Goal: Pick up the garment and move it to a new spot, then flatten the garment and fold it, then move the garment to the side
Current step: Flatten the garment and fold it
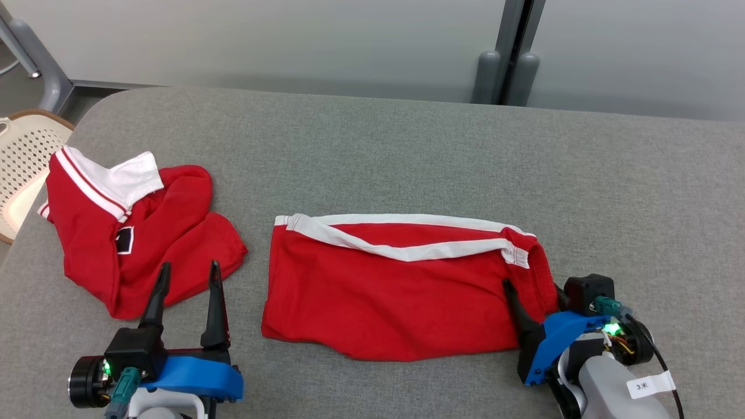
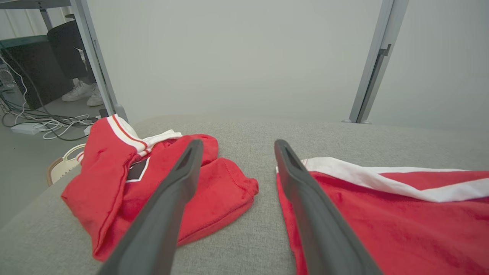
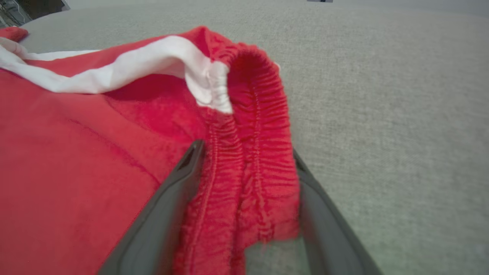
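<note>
The garment [image 1: 396,291] is a pair of red shorts with white trim, lying flat in a wide rectangle at the middle of the grey table [image 1: 407,151]. My right gripper [image 1: 532,288] stands open at its right end. In the right wrist view the ruffled elastic waistband [image 3: 252,152] lies between the two fingers of that gripper [image 3: 246,147], one finger on the cloth and one by the table side. My left gripper [image 1: 190,265] is open and empty near the front edge, left of the shorts [image 2: 401,221]; seen from its wrist, the left gripper [image 2: 237,143] points toward another red garment.
A second red garment [image 1: 145,244] with a white collar lies crumpled at the left, just beyond my left fingers. A pale perforated basket [image 1: 23,163] stands off the table's left edge. A person's feet [image 2: 82,93] and floor cables show far left.
</note>
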You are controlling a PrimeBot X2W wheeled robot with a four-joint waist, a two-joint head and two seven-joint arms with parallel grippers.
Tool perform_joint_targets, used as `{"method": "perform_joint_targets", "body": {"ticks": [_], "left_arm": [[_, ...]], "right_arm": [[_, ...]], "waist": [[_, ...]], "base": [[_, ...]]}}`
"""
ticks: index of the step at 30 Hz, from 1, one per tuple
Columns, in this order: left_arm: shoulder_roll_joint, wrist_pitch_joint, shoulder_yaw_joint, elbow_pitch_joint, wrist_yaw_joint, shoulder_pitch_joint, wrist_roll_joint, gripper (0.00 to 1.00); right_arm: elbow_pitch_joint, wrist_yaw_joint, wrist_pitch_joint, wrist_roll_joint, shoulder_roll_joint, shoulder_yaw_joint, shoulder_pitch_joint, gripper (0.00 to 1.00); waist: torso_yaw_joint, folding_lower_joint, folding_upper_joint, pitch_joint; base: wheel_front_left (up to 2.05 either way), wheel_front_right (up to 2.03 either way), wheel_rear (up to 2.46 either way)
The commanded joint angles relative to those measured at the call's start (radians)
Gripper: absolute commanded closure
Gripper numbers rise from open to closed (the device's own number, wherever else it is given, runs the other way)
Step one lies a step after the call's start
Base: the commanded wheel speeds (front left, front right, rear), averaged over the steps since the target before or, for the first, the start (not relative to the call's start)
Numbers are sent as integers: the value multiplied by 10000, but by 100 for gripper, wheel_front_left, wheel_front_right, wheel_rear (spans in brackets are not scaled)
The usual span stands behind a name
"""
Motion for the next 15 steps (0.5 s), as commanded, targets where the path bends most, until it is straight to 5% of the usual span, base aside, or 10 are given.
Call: {"method": "perform_joint_targets", "body": {"ticks": [1, 5, 6, 8, 15], "left_arm": [[-26, -45, -22, 18, -70, -179, 34, 0], [-48, -45, -69, 80, -117, -279, 69, 0], [-56, -45, -76, 93, -136, -304, 78, 0], [-65, -45, -73, 123, -152, -324, 97, 0], [-68, -45, 180, 99, -145, 13, 141, 0]], "right_arm": [[104, 5, -33, 504, 4, 312, -78, 0], [225, 5, -106, 1435, 7, 1018, -226, 0], [269, 5, -118, 1630, 7, 1113, -244, 24], [338, 5, -147, 1959, 10, 1301, -315, 100], [165, 3, -223, 2125, -76, 1046, -354, 100]], "waist": [[-12, -1, 0, 8], [-6, -1, 0, 31], [5, -1, 0, 33], [17, -1, 0, 22], [-262, -1, 0, -163]], "base": [[0, 0, 0], [0, 0, 0], [0, 0, 0], [0, 0, 0], [0, 0, 0]]}}
